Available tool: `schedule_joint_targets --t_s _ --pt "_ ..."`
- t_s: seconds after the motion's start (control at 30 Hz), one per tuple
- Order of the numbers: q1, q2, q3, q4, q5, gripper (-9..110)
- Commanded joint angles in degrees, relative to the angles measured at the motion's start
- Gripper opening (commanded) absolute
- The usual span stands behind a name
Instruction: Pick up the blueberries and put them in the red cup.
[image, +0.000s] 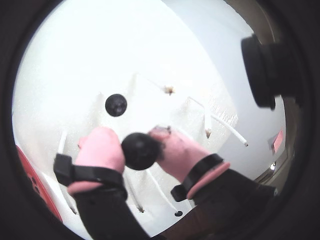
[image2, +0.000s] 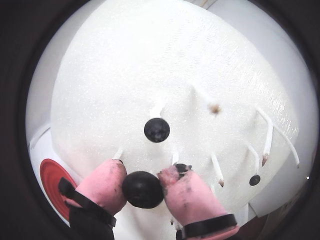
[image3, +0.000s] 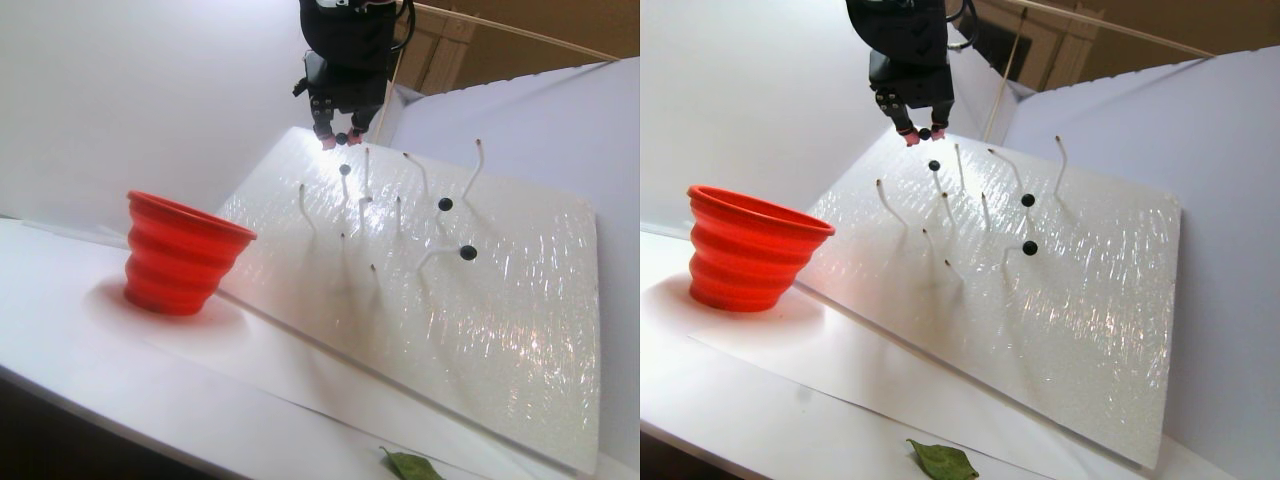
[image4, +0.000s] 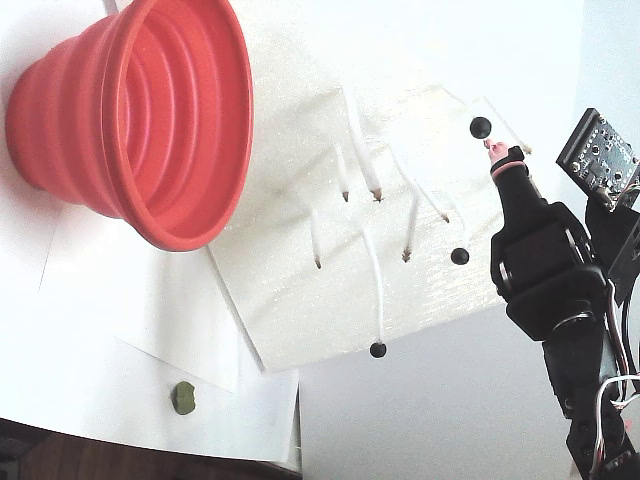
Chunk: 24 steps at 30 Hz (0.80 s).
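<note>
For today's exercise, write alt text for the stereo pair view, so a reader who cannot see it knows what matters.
At the top of a leaning white foam board, the end effector grips one dark blueberry between pink fingertips. Three more blueberries sit on thin white stalks across the board. The red cup stands to its left on the white table.

Foam-like white board (image3: 480, 300): rough, sparkly grain. Red cup (image3: 180, 255): smooth, ridged, rubbery, slight sheen. Blueberries (image2: 157, 130): dark, matt-looking balls. Fingertips (image2: 105, 182): pink soft covers, smudged. Gripper (image: 140, 151) body: black plastic. Table (image3: 90, 350): smooth matt white.
</note>
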Motion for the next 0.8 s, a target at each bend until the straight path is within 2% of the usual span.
schedule_joint_targets --t_s 0.0,0.77 --pt "-0.2 8.4 -0.2 1.0 1.4 12" --pt "-7.7 19.8 10.3 9.6 6.9 12"
